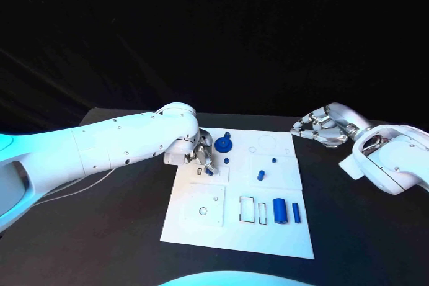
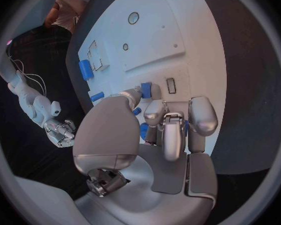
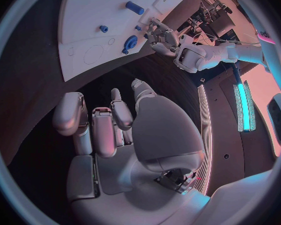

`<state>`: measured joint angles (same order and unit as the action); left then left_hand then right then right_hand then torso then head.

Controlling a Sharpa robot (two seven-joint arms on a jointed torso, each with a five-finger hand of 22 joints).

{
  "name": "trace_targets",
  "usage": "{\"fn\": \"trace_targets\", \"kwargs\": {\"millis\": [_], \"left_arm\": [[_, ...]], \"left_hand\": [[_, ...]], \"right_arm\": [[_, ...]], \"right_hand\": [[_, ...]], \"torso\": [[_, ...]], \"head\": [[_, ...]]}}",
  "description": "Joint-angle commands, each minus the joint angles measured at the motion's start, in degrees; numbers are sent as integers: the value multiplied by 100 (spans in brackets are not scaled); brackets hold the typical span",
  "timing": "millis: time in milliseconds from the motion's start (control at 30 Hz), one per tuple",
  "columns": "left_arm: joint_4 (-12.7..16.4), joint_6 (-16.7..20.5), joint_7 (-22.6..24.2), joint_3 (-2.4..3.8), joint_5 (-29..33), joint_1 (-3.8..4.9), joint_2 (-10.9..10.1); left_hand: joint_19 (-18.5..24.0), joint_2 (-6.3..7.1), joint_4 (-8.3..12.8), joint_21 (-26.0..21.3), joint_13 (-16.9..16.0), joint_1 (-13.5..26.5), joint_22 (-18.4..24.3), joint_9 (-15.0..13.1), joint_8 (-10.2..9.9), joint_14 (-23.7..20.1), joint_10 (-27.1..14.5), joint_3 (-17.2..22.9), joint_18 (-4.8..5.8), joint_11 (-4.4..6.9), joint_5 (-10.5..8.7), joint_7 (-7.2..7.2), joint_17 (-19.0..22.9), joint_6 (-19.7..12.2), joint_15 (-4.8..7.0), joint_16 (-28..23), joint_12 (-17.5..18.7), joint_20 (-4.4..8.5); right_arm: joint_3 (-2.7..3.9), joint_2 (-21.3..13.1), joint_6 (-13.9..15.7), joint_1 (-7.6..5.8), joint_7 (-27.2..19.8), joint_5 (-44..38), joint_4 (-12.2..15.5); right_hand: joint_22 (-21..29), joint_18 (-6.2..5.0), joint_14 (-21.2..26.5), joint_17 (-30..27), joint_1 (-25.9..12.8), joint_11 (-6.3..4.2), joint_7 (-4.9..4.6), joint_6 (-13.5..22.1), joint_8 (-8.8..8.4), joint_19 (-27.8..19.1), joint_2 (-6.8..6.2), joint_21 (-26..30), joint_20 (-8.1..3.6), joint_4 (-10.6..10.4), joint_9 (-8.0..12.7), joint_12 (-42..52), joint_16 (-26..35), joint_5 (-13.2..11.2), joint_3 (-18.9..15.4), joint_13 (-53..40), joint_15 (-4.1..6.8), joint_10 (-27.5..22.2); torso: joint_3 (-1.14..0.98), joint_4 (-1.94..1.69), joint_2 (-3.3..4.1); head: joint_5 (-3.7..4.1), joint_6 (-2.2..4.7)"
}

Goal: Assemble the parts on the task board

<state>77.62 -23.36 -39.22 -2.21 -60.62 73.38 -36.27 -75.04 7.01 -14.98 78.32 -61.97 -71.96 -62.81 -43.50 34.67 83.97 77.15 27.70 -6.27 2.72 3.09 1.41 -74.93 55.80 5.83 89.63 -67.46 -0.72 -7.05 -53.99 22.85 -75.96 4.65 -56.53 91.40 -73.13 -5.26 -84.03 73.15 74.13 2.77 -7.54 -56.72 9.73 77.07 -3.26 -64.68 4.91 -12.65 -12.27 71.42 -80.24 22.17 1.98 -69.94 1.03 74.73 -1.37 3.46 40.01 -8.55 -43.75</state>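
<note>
The white task board [image 1: 234,233] lies mid-table. My left hand [image 1: 201,152] hovers over its far left part, fingers curled, pinching a small blue part [image 1: 208,170] beside a small slot [image 1: 198,170]. In the left wrist view the blue part [image 2: 145,90] sits at the thumb tip, and more blue shows between the fingers [image 2: 164,135]. A round blue part [image 1: 224,143] stands just beyond the hand. A blue peg [image 1: 260,174] stands mid-board. Two blue cylinders [image 1: 279,210] lie near the front right. My right hand [image 1: 320,128] hangs off the board's far right corner, fingers curled, holding nothing.
The board carries a round hole [image 1: 204,210] and rectangular outlines [image 1: 247,209] in its near half. Black table [image 1: 107,236] surrounds the board on all sides. In the right wrist view the round blue part [image 3: 129,44] and the left hand [image 3: 162,37] show across the board.
</note>
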Motion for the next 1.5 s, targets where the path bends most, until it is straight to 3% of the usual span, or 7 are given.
{"fn": "trace_targets", "kwargs": {"millis": [33, 333, 800, 1500], "left_arm": [[-30, -198, -65, -48, -19, -56, 34], [-54, -208, -68, -52, -24, -56, 46], [-77, -238, -69, -53, -40, -56, 42], [-110, -318, -67, -53, -43, -55, 35]], "left_hand": [[-22, -318, 217, -15, -8, -323, -6, -15, 17, 603, 33, 189, 87, -4, 23, -33, -1507, 17, -28, 37, -26, -24], [-17, -341, 199, -20, 0, -280, -1, -16, 9, 603, 35, 152, 86, -10, 22, -26, -1507, 28, -33, 37, -22, -29], [-11, -440, -77, -30, 19, 154, 0, 2, -89, 603, 35, -278, 83, -10, 21, -35, -1507, 143, -39, 37, -5, -41], [-29, -557, -153, -22, -14, 436, -24, 4, -143, 603, 67, -530, 86, 3, 22, -51, -1507, 234, -30, 37, -32, -33]], "right_arm": [[3, 0, -24, 4, -16, -34, 6], [3, -4, -18, 4, -17, -34, 8], [3, -11, -13, 4, -18, -34, 13], [3, -29, -10, 4, -16, -38, 25]], "right_hand": [[5, -35, -232, -5, -54, -13, 16, 33, 40, 19, -6, 40, -18, -25, -9, 25, 26, 20, 2, 0, 47, 44], [5, -35, -232, -5, -54, -13, 16, 33, 40, 19, -6, 40, -18, -25, -9, 25, 26, 20, 2, 0, 47, 44], [14, -38, -228, -21, -50, -13, 16, 37, 42, 13, -11, 57, -19, -26, -9, 13, 38, 22, -2, 15, 48, 34], [14, -38, -228, -21, -50, -13, 16, 37, 42, 13, -11, 57, -19, -26, -9, 13, 38, 22, -2, 15, 48, 34]], "torso": [[1, 2, 0], [-2, -1, -4], [0, 0, -1], [0, 0, -2]], "head": [[2, 1], [6, -9], [11, 1], [26, -1]]}}
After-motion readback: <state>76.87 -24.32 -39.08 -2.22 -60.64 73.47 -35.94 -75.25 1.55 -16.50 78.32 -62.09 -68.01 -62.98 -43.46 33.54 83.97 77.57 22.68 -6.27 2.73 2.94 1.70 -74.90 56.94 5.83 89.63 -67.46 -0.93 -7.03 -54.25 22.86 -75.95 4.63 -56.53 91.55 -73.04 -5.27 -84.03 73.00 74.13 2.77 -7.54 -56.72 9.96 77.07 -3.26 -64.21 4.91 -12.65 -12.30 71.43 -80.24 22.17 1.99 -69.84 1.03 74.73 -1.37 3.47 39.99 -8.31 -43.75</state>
